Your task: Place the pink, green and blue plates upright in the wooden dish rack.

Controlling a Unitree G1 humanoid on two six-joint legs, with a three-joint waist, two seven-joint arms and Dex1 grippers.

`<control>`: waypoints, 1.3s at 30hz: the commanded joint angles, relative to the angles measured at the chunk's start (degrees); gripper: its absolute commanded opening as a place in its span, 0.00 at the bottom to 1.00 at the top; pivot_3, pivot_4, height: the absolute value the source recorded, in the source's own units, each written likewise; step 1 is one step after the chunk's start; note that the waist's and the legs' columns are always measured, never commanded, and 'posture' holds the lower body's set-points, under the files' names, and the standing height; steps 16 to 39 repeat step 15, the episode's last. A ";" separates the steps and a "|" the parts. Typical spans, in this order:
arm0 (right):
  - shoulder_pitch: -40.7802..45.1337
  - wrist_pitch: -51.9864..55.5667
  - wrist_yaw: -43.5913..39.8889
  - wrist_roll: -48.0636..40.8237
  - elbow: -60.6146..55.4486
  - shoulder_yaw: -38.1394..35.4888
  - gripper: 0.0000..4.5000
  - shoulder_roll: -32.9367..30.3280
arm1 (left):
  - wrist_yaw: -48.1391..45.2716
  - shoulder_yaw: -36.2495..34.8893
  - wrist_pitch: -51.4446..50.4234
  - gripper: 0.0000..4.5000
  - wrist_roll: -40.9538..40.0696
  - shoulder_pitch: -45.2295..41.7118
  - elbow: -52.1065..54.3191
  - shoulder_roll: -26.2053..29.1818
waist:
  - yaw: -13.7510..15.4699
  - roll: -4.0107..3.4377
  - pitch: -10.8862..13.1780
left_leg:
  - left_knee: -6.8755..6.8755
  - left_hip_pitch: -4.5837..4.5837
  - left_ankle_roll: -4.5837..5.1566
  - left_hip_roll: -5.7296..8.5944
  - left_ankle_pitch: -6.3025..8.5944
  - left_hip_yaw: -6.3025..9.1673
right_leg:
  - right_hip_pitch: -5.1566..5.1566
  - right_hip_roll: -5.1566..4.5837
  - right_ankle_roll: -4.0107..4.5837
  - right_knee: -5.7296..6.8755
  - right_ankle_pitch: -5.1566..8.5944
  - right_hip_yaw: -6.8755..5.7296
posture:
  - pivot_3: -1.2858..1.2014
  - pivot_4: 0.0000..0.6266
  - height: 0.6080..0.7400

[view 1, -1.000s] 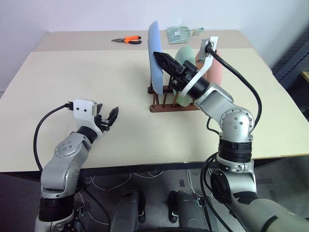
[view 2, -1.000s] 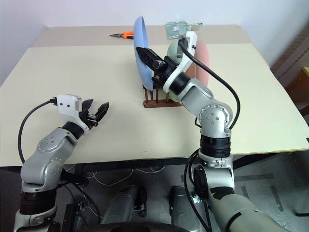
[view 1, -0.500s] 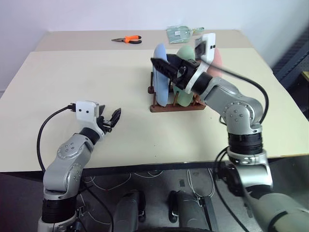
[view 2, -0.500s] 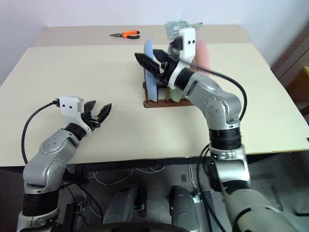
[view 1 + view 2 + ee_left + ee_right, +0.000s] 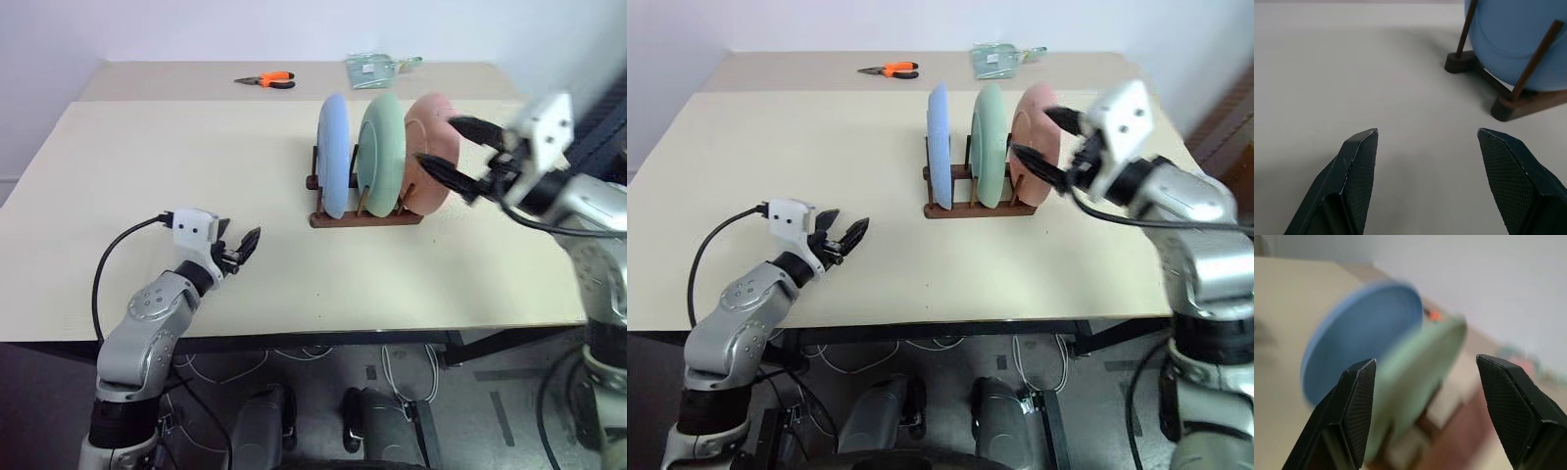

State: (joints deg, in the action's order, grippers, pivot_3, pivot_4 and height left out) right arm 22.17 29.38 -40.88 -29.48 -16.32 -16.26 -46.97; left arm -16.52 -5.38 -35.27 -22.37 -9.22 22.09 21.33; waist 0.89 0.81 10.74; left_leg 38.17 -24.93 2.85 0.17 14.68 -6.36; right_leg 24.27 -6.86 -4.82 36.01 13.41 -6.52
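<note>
The blue plate [image 5: 333, 155], green plate [image 5: 382, 152] and pink plate [image 5: 433, 157] stand upright side by side in the wooden dish rack [image 5: 364, 217] at mid table. My right gripper [image 5: 436, 139] hovers open and empty at the rack's right side, its fingers in front of the pink plate. The right wrist view looks past its open gripper [image 5: 1425, 364] at the blue plate [image 5: 1361, 338] and green plate [image 5: 1420, 367]. My left gripper [image 5: 245, 247] is open and empty low over the table's front left, pointing toward the rack [image 5: 1518, 105] and blue plate [image 5: 1518, 44].
Orange pliers [image 5: 266, 80] and a clear plastic packet [image 5: 377, 69] lie at the table's far edge. The table's front edge [image 5: 343, 328] runs beneath my left arm.
The right gripper opened and let go of the blue plate, which it had lowered into the rack's left slot. The right arm then swung away to the right and rolled. The left arm barely moved.
</note>
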 commanded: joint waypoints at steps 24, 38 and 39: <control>-14.19 -12.11 -6.66 8.07 14.17 -4.47 0.73 -2.02 | -8.03 2.90 9.08 0.74 9.24 5.59 -3.19 7.88 | -0.14 -0.14 -0.04 | 0.01 0.05 0.03 -0.01 0.03 -0.01 | 0.00 -0.09 0.01 0.00 0.00 0.06 | 0.52 0.24 1.00; -14.19 -12.11 -6.66 8.07 14.17 -4.47 0.73 -2.02 | -8.03 2.90 9.08 0.74 9.24 5.59 -3.19 7.88 | -0.14 -0.14 -0.04 | 0.01 0.05 0.03 -0.01 0.03 -0.01 | 0.00 -0.09 0.01 0.00 0.00 0.06 | 0.52 0.24 1.00; -14.19 -12.11 -6.66 8.07 14.17 -4.47 0.73 -2.02 | -8.03 2.90 9.08 0.74 9.24 5.59 -3.19 7.88 | -0.14 -0.14 -0.04 | 0.01 0.05 0.03 -0.01 0.03 -0.01 | 0.00 -0.09 0.01 0.00 0.00 0.06 | 0.52 0.24 1.00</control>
